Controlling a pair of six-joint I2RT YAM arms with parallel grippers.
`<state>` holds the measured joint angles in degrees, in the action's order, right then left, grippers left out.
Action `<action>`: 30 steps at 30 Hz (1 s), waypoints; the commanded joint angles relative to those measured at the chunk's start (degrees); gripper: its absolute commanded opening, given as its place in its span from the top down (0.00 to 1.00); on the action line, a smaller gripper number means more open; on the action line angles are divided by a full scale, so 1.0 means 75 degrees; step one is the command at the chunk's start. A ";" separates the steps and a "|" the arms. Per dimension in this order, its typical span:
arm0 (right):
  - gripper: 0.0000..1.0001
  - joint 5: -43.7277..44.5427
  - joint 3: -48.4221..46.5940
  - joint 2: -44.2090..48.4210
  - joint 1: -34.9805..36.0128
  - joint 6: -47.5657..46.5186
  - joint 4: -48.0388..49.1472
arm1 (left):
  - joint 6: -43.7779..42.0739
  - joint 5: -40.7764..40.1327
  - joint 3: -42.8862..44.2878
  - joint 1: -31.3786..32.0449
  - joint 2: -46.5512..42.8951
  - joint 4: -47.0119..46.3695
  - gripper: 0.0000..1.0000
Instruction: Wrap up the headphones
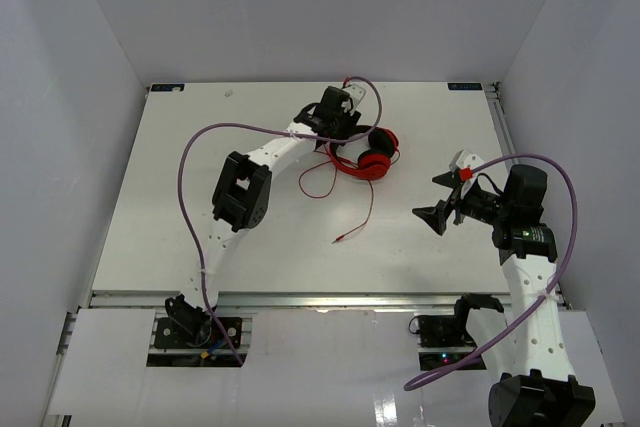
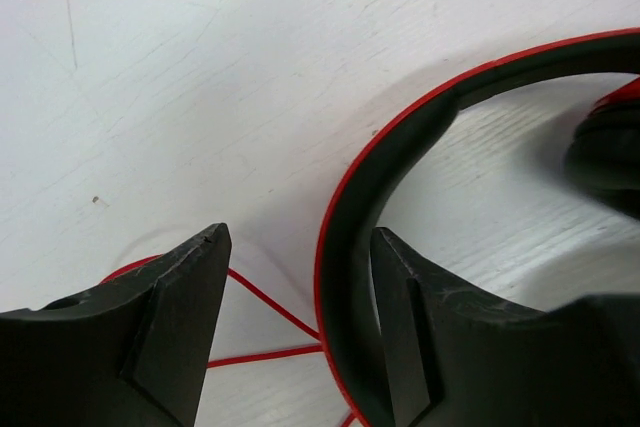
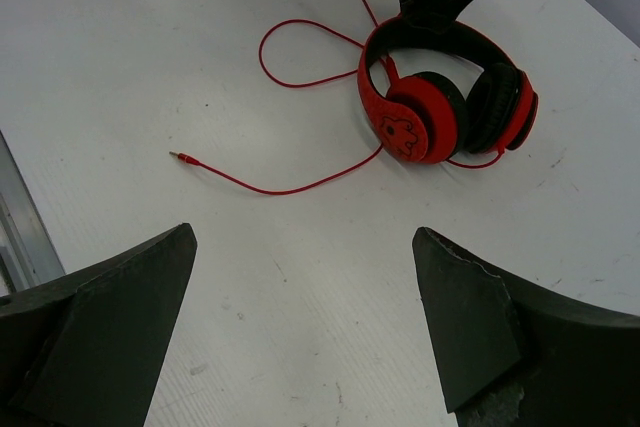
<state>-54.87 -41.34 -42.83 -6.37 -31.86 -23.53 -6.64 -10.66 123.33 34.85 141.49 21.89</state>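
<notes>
Left gripper [image 1: 335, 115], its arm stretched to the far middle of the white table [image 1: 160, 227] under an arching purple cable [image 1: 195, 152], stands unclenched astride the headband [image 2: 345, 247], one finger [image 2: 410, 327] against its inner side, the other clear. Just right lie the red headphones [image 1: 372, 157], cups together; their thin cable [image 1: 360, 212] loops nearward to a loose plug [image 1: 338, 241]. Right gripper [image 1: 447, 197] hovers well apart, spread wide, grasping nothing.
</notes>
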 commanded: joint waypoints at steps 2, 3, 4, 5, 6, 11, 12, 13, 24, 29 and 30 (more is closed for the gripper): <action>0.05 -0.0301 0.0063 0.0039 -0.0029 0.0076 0.0078 | -0.0322 0.0343 0.0279 -0.0158 0.0293 0.0129 0.30; 0.05 -0.0301 0.0048 0.0031 -0.0029 0.0083 0.0079 | -0.0375 0.0622 0.0529 -0.0181 0.0453 0.0370 0.30; 0.05 -0.0301 0.0037 0.0027 -0.0032 0.0090 0.0076 | -0.0423 0.0902 0.0630 -0.0198 0.0544 0.0520 0.31; 0.05 -0.0301 0.0031 0.0027 -0.0038 0.0096 0.0070 | -0.0465 0.1183 0.0561 -0.0210 0.0557 0.0563 0.31; 0.05 -0.0296 0.0035 0.0031 -0.0041 0.0101 0.0067 | -0.0496 0.1516 0.0514 -0.0214 0.0583 0.0602 0.31; 0.05 -0.0300 0.0063 0.0039 -0.0064 0.0122 0.0067 | -0.0591 0.2662 0.0502 -0.0205 0.0786 0.0761 0.45; 0.05 -0.0301 0.0063 0.0048 -0.0065 0.0123 0.0067 | -0.0582 0.2718 0.0493 -0.0205 0.0805 0.0752 0.54; 0.05 -0.0309 0.0063 0.0042 -0.0073 0.0123 0.0067 | -0.0580 0.2759 0.0499 -0.0205 0.0819 0.0758 0.56; 0.05 -0.0289 0.0063 0.0109 -0.0123 0.0158 0.0071 | -0.0053 0.2334 0.0246 -0.0267 0.0075 0.0773 1.00; 0.04 -0.0052 0.0051 0.0015 -0.0123 0.0263 0.0149 | 0.1385 0.2306 -0.0656 -0.0727 -0.1650 0.0429 1.00; 0.04 -0.0001 0.0059 -0.0026 -0.0119 0.0380 0.0228 | 0.1553 0.2236 -0.0958 -0.0808 -0.2182 0.0290 1.00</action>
<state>-55.52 -41.34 -42.71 -7.07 -31.23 -23.51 -2.92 7.95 121.86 32.06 142.43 24.30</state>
